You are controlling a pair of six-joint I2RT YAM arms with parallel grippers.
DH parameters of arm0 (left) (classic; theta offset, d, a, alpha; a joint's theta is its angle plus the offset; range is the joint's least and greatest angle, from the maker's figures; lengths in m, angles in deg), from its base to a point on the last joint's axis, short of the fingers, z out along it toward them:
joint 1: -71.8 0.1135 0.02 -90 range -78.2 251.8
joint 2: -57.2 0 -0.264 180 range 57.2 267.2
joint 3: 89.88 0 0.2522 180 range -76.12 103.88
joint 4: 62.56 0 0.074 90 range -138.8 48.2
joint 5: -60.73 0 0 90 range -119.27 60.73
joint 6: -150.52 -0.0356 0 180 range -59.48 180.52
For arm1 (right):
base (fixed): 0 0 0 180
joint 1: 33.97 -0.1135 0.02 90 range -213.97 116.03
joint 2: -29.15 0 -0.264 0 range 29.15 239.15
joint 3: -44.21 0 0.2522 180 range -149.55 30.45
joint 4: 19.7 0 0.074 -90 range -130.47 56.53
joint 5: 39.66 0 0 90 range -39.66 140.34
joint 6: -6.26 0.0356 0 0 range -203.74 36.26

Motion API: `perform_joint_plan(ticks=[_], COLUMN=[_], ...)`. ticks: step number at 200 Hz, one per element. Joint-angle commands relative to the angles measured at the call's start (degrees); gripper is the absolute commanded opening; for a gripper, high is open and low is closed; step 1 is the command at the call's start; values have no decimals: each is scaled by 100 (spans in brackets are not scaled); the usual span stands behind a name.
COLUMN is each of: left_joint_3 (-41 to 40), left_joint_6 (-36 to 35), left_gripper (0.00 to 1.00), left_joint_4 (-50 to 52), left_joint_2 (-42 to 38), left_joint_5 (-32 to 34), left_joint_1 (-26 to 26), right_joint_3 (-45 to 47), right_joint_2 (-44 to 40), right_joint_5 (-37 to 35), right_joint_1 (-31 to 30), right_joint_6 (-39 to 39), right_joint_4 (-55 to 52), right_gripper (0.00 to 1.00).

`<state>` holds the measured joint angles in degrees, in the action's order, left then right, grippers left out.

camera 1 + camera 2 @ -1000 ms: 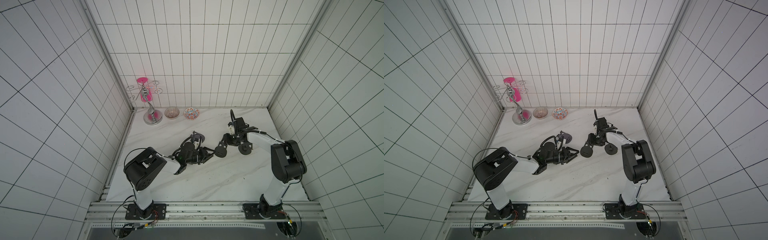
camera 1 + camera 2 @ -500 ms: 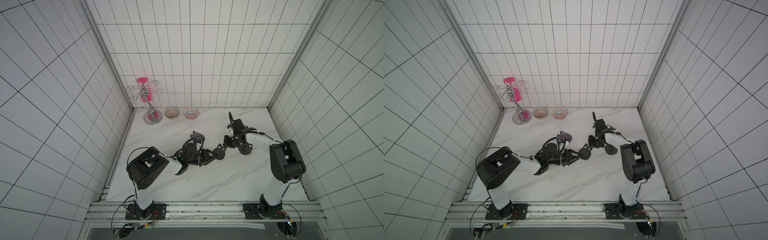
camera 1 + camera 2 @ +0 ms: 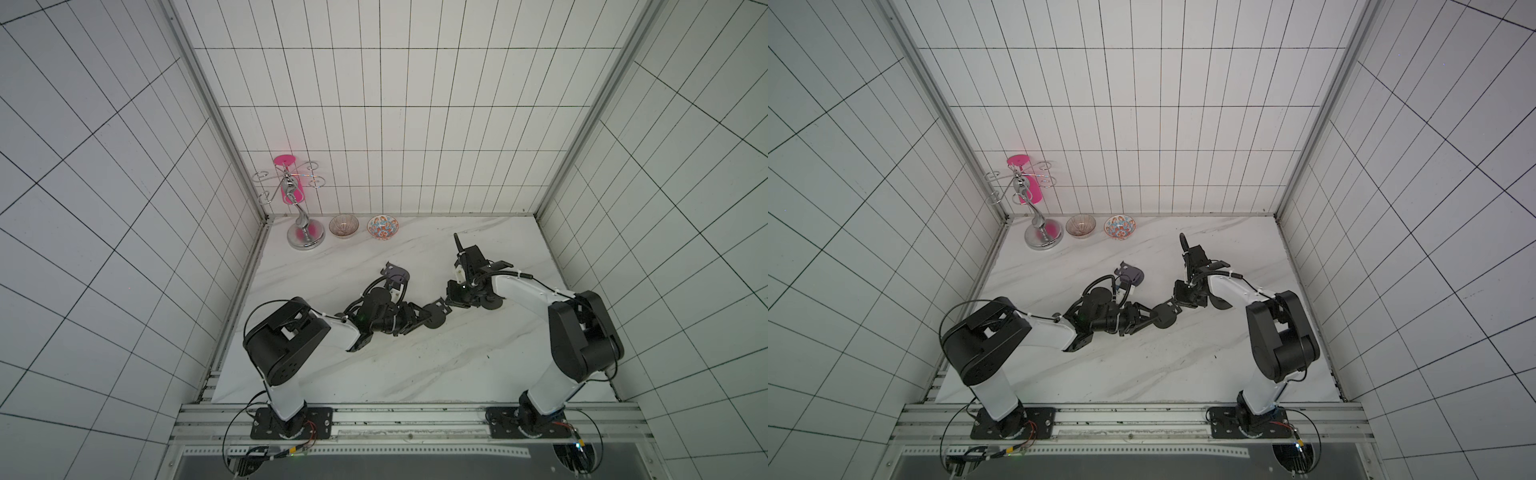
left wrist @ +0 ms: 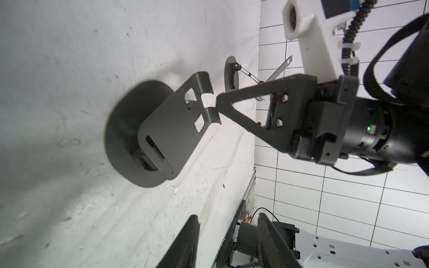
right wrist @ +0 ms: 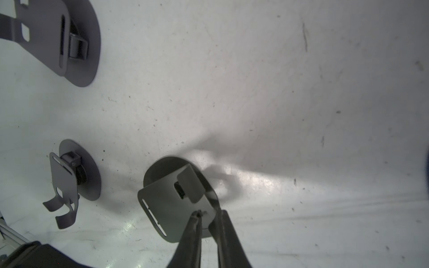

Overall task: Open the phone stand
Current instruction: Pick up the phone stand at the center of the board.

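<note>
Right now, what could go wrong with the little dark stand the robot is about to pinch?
The right gripper is about to pinch only the hooked lip of the dark grey metal phone stand, so it might slip off. The open left gripper isn't holding the round base, so the whole stand could slide or tip instead of unfolding.

Right wrist view: the phone stand (image 5: 167, 204) has its hooked end between the slightly open fingers of the right pincer (image 5: 208, 214); a second phone stand (image 5: 44, 34) is cut off at the frame's corner. Left wrist view: the left pincer (image 4: 228, 218) shows fingertips only, cropped.
</note>
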<state>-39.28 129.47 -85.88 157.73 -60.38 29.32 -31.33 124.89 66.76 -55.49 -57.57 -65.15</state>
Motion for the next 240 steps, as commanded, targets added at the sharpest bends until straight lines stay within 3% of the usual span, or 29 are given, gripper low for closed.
perform_joint_plan(ticks=[1, 16, 32, 123, 176, 213, 240], left_joint_3=[99, -9, -98, -179, 26, 142, 319], left_joint_6=[-468, -481, -458, 3, -30, -31, -83], left_gripper=[44, 44, 44, 44, 49, 49, 46], left_joint_4=[455, 433, 448, -220, -234, -358, -337], left_joint_2=[-160, -217, -290, 240, 513, 768, 889], left_joint_5=[55, 44, 108, 351, 346, 287, 259], left_joint_1=[213, 309, 279, 3, -32, -26, -31], right_joint_3=[-91, -45, 34, 39, 45, 40, 77], right_joint_2=[-161, -243, -293, 249, 457, 558, 594], right_joint_5=[-213, -322, -395, 156, 172, 186, 208], right_joint_1=[-45, -45, -45, -45, -45, -45, -45], right_joint_6=[105, 151, 160, -59, -95, -104, -95], right_joint_4=[-474, -484, -406, 118, 188, 191, 215], right_gripper=[28, 39, 43, 43, 32, 15, 8])
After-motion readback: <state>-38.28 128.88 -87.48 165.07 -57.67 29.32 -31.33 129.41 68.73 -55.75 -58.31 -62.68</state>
